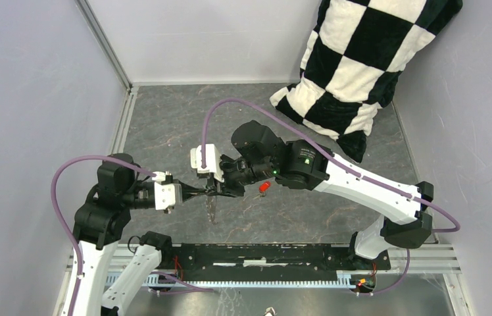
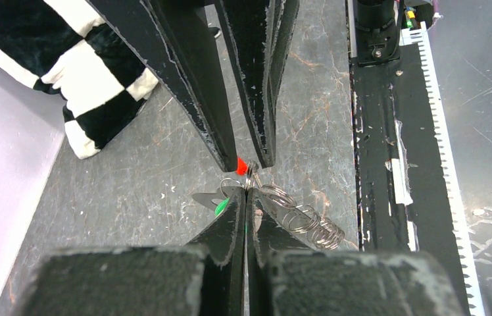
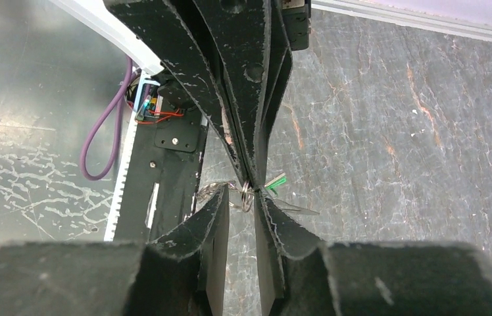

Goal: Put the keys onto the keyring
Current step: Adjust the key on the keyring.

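While pinching the grey metal keyring aloft in the clenched left gripper, green-headed metal key beside it, seemingly mid-threading with the nearly closed right gripper, its hold impossible to tell; next needing the red-headed metal key below that wrist fetched.

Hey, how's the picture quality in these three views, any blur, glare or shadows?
Top external view: even light, sharp, but the grey metal keyring is tiny. Left wrist view: the left gripper is blurred at its near finger bases, sharp at the tips; the keyring's coiled chain glints. Right wrist view: the right gripper blurs likewise; bright patchy reflections on the shiny metal sheet at left.
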`<state>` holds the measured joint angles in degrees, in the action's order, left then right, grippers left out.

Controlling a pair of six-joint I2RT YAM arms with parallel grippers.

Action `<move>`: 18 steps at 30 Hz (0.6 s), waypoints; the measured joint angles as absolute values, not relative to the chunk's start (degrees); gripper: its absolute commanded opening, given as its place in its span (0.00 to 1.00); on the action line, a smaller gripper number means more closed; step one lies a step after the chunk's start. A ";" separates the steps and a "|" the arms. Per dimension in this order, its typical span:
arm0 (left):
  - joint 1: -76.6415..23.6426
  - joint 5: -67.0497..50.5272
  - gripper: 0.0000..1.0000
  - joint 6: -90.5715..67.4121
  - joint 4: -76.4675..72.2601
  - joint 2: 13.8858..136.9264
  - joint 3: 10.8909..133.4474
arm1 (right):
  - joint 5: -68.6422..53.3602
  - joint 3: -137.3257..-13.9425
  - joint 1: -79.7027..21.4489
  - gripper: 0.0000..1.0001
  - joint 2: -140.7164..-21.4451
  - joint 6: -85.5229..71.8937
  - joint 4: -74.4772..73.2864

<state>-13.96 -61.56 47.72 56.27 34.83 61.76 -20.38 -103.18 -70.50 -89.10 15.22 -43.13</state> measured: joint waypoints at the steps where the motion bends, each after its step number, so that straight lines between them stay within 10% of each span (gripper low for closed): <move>1: -13.96 -61.56 0.02 47.72 56.29 34.81 61.76 | -20.36 -103.18 -70.50 0.26 -89.12 15.20 -42.94; 18: -13.96 -61.56 0.02 47.72 56.47 34.33 61.76 | -20.25 -103.18 -70.50 0.17 -90.08 14.74 -41.43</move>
